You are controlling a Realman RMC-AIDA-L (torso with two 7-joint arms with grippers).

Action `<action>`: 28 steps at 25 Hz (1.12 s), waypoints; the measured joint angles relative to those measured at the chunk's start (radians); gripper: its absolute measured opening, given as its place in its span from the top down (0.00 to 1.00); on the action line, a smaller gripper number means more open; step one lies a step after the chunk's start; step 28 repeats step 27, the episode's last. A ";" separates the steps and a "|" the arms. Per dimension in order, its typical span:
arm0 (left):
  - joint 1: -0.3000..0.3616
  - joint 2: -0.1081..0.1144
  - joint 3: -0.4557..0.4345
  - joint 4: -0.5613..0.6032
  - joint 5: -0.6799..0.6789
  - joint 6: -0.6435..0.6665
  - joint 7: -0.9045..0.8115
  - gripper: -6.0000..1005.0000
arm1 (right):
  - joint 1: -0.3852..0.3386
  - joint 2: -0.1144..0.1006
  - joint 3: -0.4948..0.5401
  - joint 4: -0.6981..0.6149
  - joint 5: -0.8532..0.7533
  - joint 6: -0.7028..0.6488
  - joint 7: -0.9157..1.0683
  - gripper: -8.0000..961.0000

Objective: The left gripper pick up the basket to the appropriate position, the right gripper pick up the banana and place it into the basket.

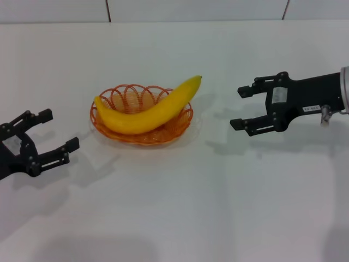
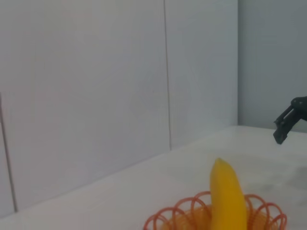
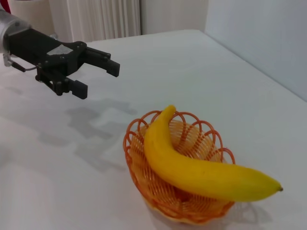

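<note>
The yellow banana [image 1: 147, 115] lies across the orange wire basket [image 1: 143, 137] on the white table, its dark tip sticking out over the rim on the right. My left gripper [image 1: 60, 129] is open and empty, a little to the left of the basket and apart from it. My right gripper [image 1: 239, 107] is open and empty, to the right of the banana's tip and apart from it. The right wrist view shows the banana [image 3: 192, 170] in the basket [image 3: 144, 184] with the left gripper [image 3: 97, 79] beyond. The left wrist view shows the banana [image 2: 228, 201], the basket rim [image 2: 168, 218] and the right gripper [image 2: 280, 130] far off.
The white table [image 1: 174, 218] stretches around the basket on all sides. A pale tiled wall [image 1: 196, 10] runs along the table's far edge. A curtain [image 3: 100, 19] hangs beyond the table in the right wrist view.
</note>
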 joint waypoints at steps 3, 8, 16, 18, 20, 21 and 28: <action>0.011 0.000 0.004 -0.001 0.001 -0.018 -0.001 0.08 | -0.001 0.000 0.000 0.000 0.000 0.001 0.000 0.16; 0.018 0.001 0.006 -0.012 0.003 -0.037 0.002 0.08 | -0.002 -0.001 0.000 0.000 0.000 0.001 0.000 0.16; 0.017 0.001 0.009 -0.013 0.004 -0.043 0.001 0.08 | -0.003 -0.001 0.000 0.000 0.000 0.001 0.000 0.16; 0.017 0.001 0.009 -0.013 0.004 -0.043 0.001 0.08 | -0.003 -0.001 0.000 0.000 0.000 0.001 0.000 0.16; 0.017 0.000 0.009 -0.013 0.004 -0.043 0.001 0.08 | -0.003 -0.001 0.000 0.000 0.000 0.002 0.000 0.16; 0.017 0.000 0.009 -0.013 0.004 -0.043 0.001 0.08 | -0.003 -0.001 0.000 0.000 0.000 0.002 0.000 0.16; 0.016 0.000 0.009 -0.013 0.012 -0.047 -0.001 0.08 | -0.007 -0.001 0.000 0.003 0.000 0.005 0.000 0.16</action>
